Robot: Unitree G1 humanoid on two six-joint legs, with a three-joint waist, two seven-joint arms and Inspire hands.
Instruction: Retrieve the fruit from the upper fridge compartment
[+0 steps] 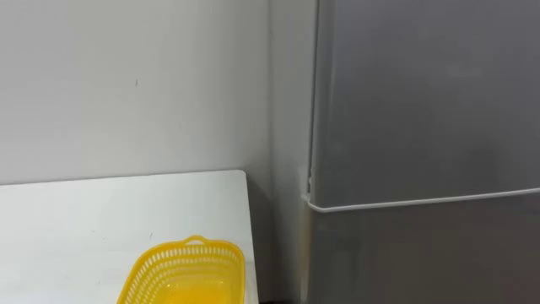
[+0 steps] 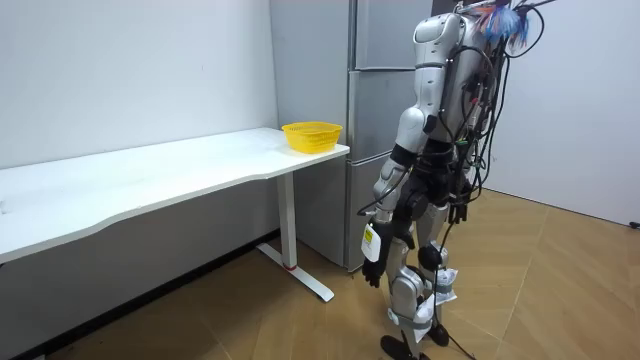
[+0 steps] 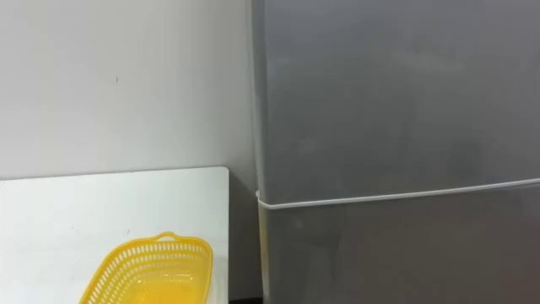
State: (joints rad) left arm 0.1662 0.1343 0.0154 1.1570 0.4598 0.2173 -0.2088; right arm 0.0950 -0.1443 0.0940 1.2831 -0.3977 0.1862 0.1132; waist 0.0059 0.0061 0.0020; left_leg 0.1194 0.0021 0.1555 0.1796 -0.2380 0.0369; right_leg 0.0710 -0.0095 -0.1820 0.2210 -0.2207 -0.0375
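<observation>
Robot stands on the wood floor (image 2: 570,290) facing the fridge (image 1: 422,169), just off the right end of the white tabletop (image 1: 93,219). Both arms hang at its sides.

Left hand (image 2: 372,270) hangs low by the thigh. Its fingers look loose and point down, holding nothing. Right hand (image 2: 457,212) is on the body's far side, and I cannot tell how its fingers stand.

Upper fridge door (image 1: 430,93) is closed, its bottom edge meeting the lower door (image 1: 422,262) at a pale seam. The thing to retrieve is presumably behind that upper door. It is hidden, and I cannot say what it is.

Yellow basket (image 1: 143,268) sits empty at the tabletop's near right corner, close to the fridge. It is probably parked there as the drop spot, a short swing from the door. Head camera is aimed at the door seam and the basket together, which fits lining up for the door pull.

Judged stage: start, nothing opened yet. Next step needs a hand raised to the upper door's edge. No handle is visible, so the grip spot is unclear.

The tabletop is long and bare apart from the basket. It stands against a plain white wall (image 1: 126,84), with a narrow gap between its end and the fridge side.
</observation>
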